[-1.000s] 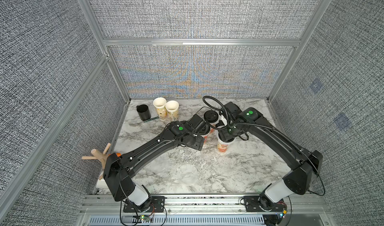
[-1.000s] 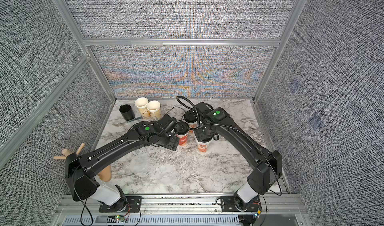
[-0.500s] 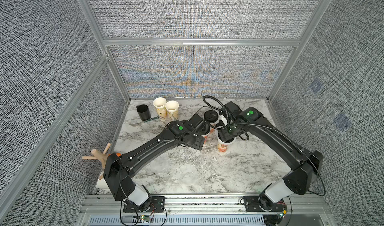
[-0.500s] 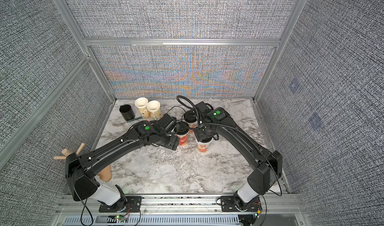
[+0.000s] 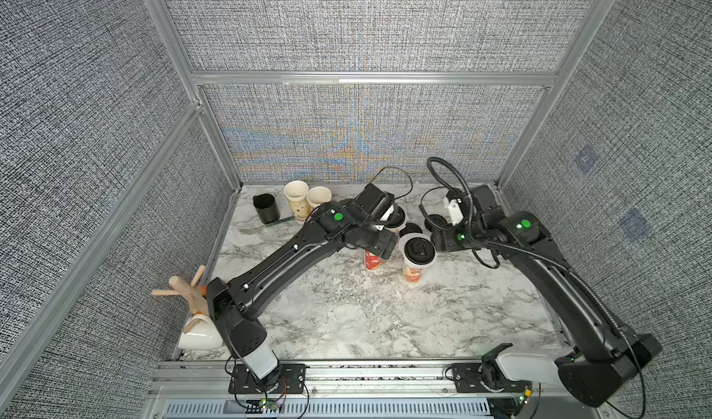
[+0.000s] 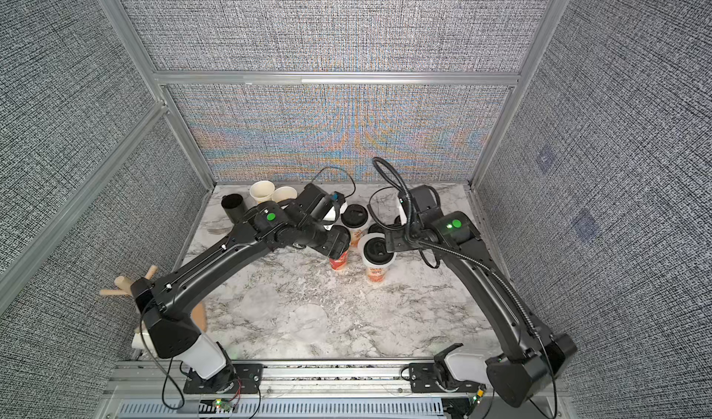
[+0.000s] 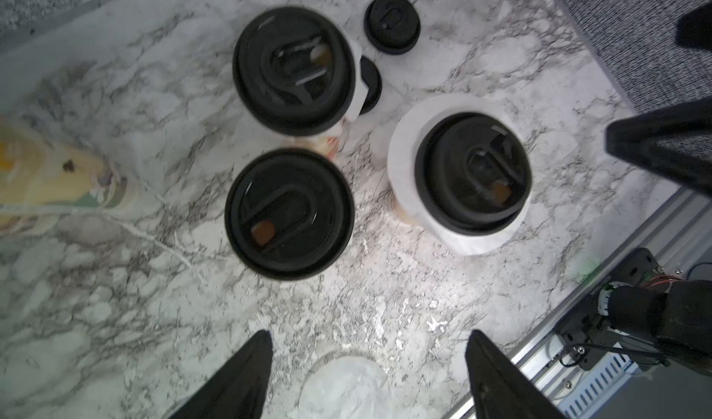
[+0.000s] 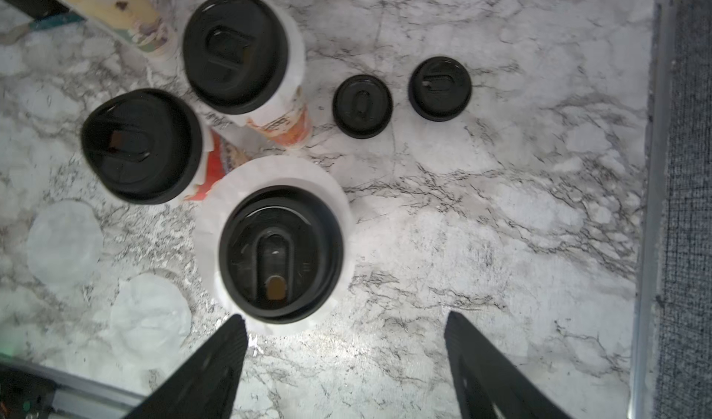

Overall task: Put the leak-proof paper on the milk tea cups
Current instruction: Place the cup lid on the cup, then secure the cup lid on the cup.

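Three milk tea cups stand together mid-table with black lids on: one [image 5: 418,249] with leak-proof paper [image 8: 269,174] frilling out under its lid, a red-printed one [image 8: 138,145] and a third [image 8: 235,53]. Two open-mouthed cups [image 5: 296,201] [image 5: 319,196] stand at the back left. Loose paper sheets lie on the marble [image 8: 63,240] [image 8: 150,313] [image 5: 348,317]. My left gripper [image 7: 368,334] hangs open high above one such sheet [image 7: 343,386], holding nothing. The right gripper [image 8: 345,317] is open and empty, one finger [image 8: 215,355] beside the papered cup.
Two spare black lids [image 8: 362,105] [image 8: 440,88] lie on the marble behind the cups. A short black mug [image 5: 266,209] and a fork [image 5: 250,229] sit at the back left. A wooden mug tree [image 5: 185,286] and a white cup [image 5: 198,334] stand at the front left edge.
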### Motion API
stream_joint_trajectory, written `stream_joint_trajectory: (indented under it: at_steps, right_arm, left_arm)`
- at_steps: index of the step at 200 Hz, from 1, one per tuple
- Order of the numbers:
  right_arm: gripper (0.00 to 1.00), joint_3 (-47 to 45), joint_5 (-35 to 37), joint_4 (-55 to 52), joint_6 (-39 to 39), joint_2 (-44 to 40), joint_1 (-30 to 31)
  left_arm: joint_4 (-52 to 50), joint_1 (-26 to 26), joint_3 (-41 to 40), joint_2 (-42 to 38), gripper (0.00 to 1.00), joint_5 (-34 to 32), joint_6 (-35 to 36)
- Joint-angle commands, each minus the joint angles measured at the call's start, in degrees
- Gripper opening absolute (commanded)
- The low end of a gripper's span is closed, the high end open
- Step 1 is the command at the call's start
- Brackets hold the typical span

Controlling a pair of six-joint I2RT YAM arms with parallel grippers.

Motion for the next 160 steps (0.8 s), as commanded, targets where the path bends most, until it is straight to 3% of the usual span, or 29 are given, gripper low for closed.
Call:
stream_joint_trajectory:
  at_steps: [1,23,63,160]
  right_arm:
    - [0.83,-6.2,-3.7,9.6,2.7,-3.9,-3.2]
    - [0.83,-12.0,-5.5,12.9,3.7,-7.3,-6.2]
    - [0.83,-19.0,-7.4,15.7,4.3,-11.1,-10.0]
    - [0.83,-22.8,-9.0,16.2,3.1,-11.7,-12.8]
  left_arm:
    - [-4.5,-0.4,9.4,7.0,0.81,3.9,8.6]
    - [-6.8,-1.1,19.0,14.2,0.81,4.3,12.9]
    - [-11.4,-1.9,29.1,23.3,0.81,2.1,17.3]
    - [-10.4,-4.0,29.3,26.6,0.81,-2.3,19.2]
